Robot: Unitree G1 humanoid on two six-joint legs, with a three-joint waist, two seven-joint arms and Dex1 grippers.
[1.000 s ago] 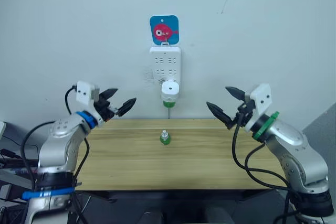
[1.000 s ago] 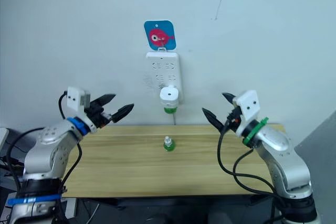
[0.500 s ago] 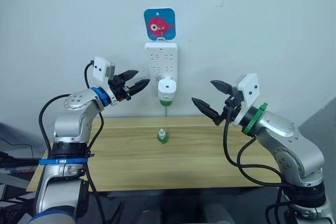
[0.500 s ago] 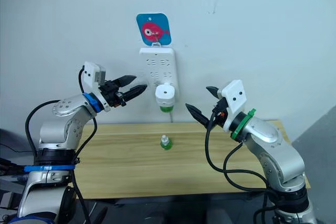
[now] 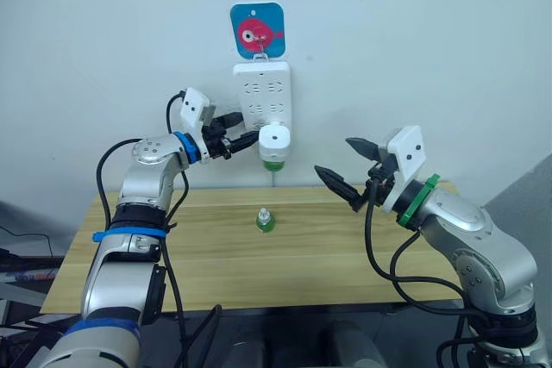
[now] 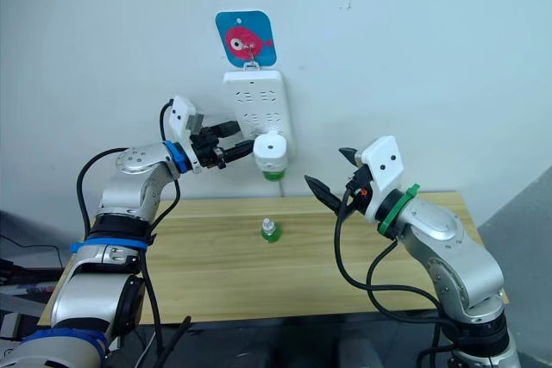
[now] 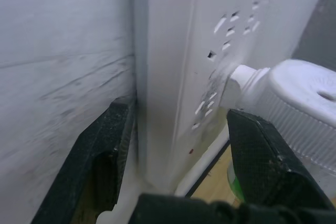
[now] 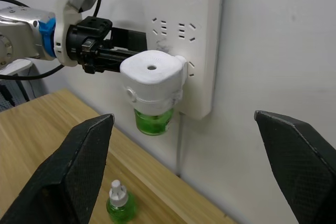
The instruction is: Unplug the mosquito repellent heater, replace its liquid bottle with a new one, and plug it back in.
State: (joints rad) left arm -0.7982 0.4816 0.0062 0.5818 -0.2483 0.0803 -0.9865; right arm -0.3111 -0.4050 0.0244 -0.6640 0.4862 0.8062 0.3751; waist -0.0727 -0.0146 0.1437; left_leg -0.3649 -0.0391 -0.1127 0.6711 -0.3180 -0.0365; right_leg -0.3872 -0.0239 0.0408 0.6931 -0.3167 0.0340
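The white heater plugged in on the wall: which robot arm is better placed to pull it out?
Probably the left. The left gripper is open right beside the mosquito repellent heater, its fingers straddling the power strip. The right gripper hangs open, well away from the heater, above the table.
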